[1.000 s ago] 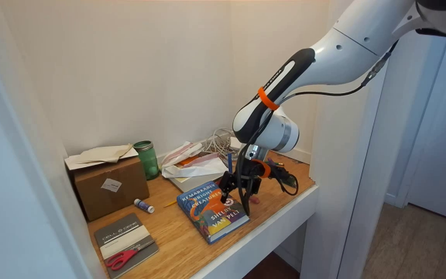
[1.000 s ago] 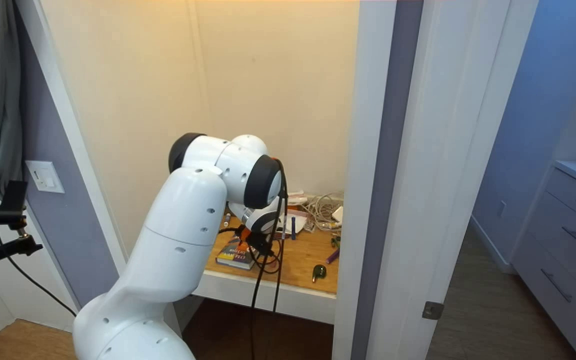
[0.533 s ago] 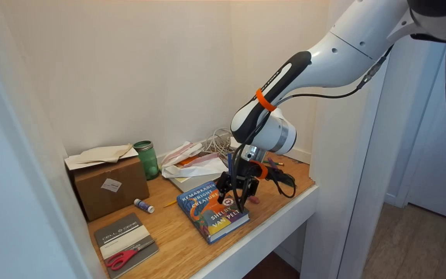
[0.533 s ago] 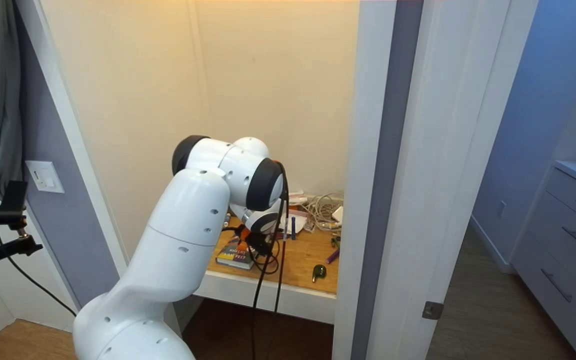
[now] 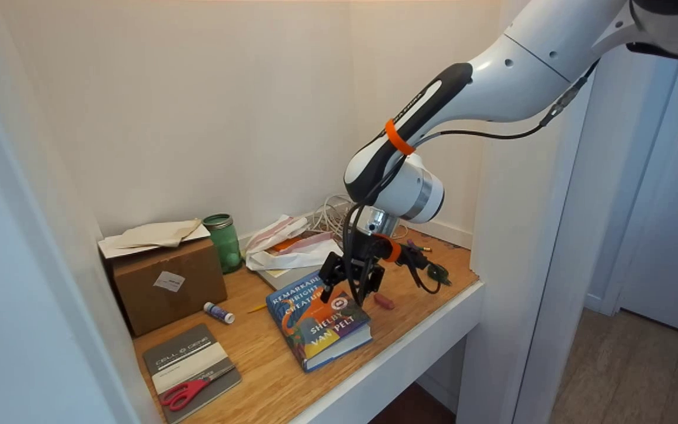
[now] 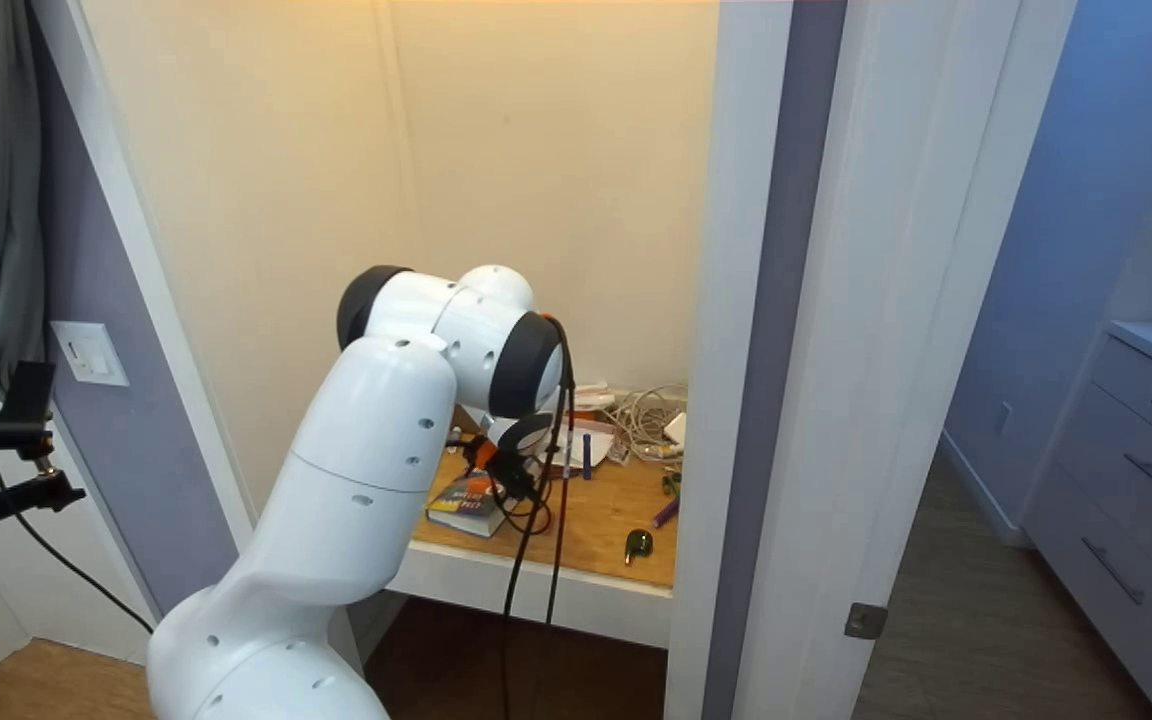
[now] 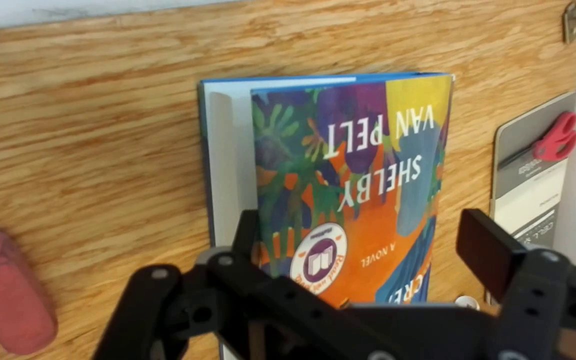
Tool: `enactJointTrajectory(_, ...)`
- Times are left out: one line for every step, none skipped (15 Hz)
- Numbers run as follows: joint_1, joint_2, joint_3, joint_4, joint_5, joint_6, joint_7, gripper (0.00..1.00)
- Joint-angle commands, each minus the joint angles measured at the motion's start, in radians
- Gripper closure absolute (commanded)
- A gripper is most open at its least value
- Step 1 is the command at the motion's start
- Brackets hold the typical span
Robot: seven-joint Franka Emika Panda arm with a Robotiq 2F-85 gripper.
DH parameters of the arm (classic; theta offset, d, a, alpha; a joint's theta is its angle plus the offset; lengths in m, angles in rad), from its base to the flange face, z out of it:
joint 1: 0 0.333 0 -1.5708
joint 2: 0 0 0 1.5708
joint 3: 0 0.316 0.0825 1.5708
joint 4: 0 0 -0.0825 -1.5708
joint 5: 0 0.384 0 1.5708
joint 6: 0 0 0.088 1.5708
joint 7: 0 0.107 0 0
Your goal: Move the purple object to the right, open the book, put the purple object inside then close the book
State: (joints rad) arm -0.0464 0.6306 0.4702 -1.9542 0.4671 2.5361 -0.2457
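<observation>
The book [image 5: 318,321] with its blue, colourful cover lies on the wooden desk, and also shows in an exterior view [image 6: 471,503] and the wrist view [image 7: 358,185]. Its front cover looks slightly raised along the page side, with white pages showing beneath. My gripper [image 5: 344,294] is open over the book, jaws pointing down. In the wrist view the gripper's [image 7: 368,235] left finger is at the cover's page-side edge; whether it touches is unclear. The right finger is beyond the spine side. The purple object [image 6: 667,513] lies on the desk away from the gripper, also in an exterior view [image 5: 411,242].
A pink eraser [image 5: 383,301] and a green tape dispenser [image 6: 639,545] lie beside the book. A grey notebook [image 5: 183,353] with red scissors [image 5: 183,393], a glue stick [image 5: 219,312], a cardboard box [image 5: 168,282], a green jar [image 5: 223,242] and cables stand around it.
My gripper dipped slightly, then moved up and left in an exterior view. The book has shifted slightly the same way, and its cover's page side looks higher.
</observation>
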Motion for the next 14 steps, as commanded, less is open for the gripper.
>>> enactJointTrajectory(0.014, -0.058, -0.002, 0.000, 0.030, -0.045, -0.018, 0.00)
enactJointTrajectory(0.020, -0.070, -0.003, -0.001, 0.030, -0.050, -0.019, 0.00)
enactJointTrajectory(0.027, -0.082, -0.003, -0.001, 0.031, -0.054, -0.018, 0.00)
enactJointTrajectory(0.028, -0.090, 0.006, 0.002, 0.042, -0.060, -0.028, 0.00)
enactJointTrajectory(0.031, -0.094, 0.017, 0.006, 0.054, -0.067, -0.041, 0.00)
enactJointTrajectory(0.036, -0.098, 0.025, 0.011, 0.063, -0.072, -0.049, 0.00)
enactJointTrajectory(0.035, -0.098, 0.043, 0.015, 0.084, -0.078, -0.067, 0.00)
enactJointTrajectory(0.038, -0.100, 0.056, 0.018, 0.104, -0.083, -0.085, 0.00)
enactJointTrajectory(0.039, -0.100, 0.074, 0.026, 0.130, -0.091, -0.108, 0.00)
enactJointTrajectory(0.042, -0.099, 0.085, 0.032, 0.154, -0.100, -0.126, 0.00)
enactJointTrajectory(0.050, -0.101, 0.092, 0.036, 0.173, -0.103, -0.142, 0.00)
enactJointTrajectory(0.056, -0.102, 0.099, 0.044, 0.192, -0.110, -0.159, 0.00)
enactJointTrajectory(0.065, -0.101, 0.104, 0.053, 0.203, -0.117, -0.175, 0.00)
enactJointTrajectory(0.074, -0.098, 0.107, 0.062, 0.215, -0.123, -0.189, 0.00)
